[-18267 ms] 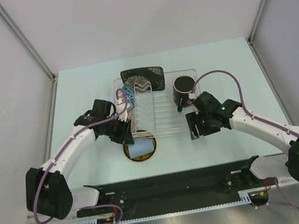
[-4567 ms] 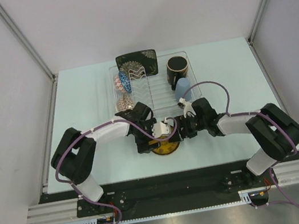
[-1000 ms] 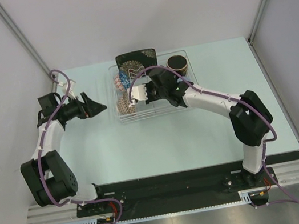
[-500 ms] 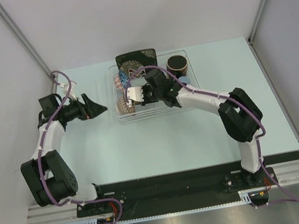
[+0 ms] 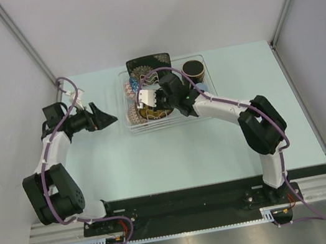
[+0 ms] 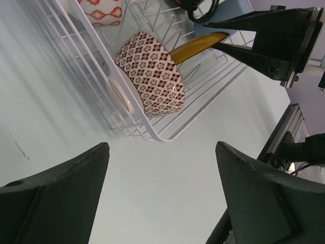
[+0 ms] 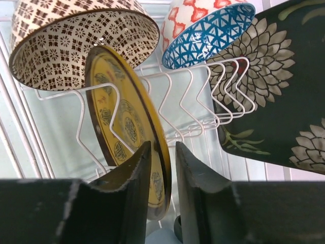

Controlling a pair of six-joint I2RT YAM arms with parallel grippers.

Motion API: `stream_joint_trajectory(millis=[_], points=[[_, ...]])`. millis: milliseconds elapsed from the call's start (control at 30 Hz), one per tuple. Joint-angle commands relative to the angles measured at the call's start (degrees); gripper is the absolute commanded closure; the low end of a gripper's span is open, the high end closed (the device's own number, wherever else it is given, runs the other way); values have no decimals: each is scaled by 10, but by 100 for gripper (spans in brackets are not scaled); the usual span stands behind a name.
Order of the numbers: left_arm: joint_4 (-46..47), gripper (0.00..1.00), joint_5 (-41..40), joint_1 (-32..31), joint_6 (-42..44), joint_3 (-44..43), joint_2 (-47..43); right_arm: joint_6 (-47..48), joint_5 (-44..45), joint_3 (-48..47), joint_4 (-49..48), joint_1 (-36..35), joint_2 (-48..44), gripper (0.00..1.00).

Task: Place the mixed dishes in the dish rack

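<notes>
The dish rack (image 5: pixel 151 129) sits at the table's far middle. In it the beige patterned bowl (image 7: pixel 76 46) and the blue patterned bowl (image 7: pixel 208 30) lie on their sides. The black floral square plate (image 7: pixel 279 91) leans at the back. The small yellow plate (image 7: pixel 122 117) stands on edge between the wire dividers. My right gripper (image 7: pixel 162 147) straddles its rim, open a little, with a gap on one side. The dark mug (image 5: pixel 192 68) stands in the rack's right part, with the pale blue cup (image 5: pixel 202 86) beside it. My left gripper (image 5: pixel 108 117) hangs open left of the rack, holding nothing.
In the left wrist view the beige bowl (image 6: pixel 152 76) and the yellow plate (image 6: pixel 195 44) show through the rack's white wires (image 6: pixel 167 136). Bare pale table lies under my left gripper (image 6: pixel 162 152). Grey walls enclose the table on three sides.
My right gripper's jaws have parted slightly around the yellow plate, which now rests in the wire dividers. The left arm has risen and moved away to the left of the rack, its gripper now open.
</notes>
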State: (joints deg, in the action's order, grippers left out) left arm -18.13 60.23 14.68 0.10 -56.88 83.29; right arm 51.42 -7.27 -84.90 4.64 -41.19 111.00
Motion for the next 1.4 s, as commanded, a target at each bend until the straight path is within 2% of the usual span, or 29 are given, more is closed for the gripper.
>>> stream_joint_trajectory(millis=[0, 267, 300, 333, 567, 733, 867, 1033, 1233, 1367], points=[[-1, 9, 22, 5, 22, -3, -15, -15, -1, 3, -23, 4, -18, 68], [-4, 9, 22, 5, 21, -5, -17, -35, 21, 6, -17, 5, -46, 59], [-5, 9, 22, 5, 21, -5, -17, -40, 24, 7, -15, 9, -53, 41], [-5, 9, 21, 5, 22, -8, -16, -45, 30, 9, -14, 11, -62, 1], [-3, 9, 13, 5, 18, -19, -15, -112, 49, 13, 35, 32, -168, 0], [4, 8, 1, 5, 11, -20, -29, -286, 152, 17, 69, 44, -206, 0], [-1, 8, -6, 4, 9, -25, -35, -382, 139, 22, 172, 94, -218, 0], [-7, 8, -39, -17, 15, -28, -51, -565, 130, 38, 216, 148, -221, 0], [-11, 6, -137, -96, 43, -20, -85, -576, 112, 59, 251, 150, -233, 0], [-7, 6, -147, -98, 31, -24, -88, -569, 96, 78, 220, 149, -264, 0]])
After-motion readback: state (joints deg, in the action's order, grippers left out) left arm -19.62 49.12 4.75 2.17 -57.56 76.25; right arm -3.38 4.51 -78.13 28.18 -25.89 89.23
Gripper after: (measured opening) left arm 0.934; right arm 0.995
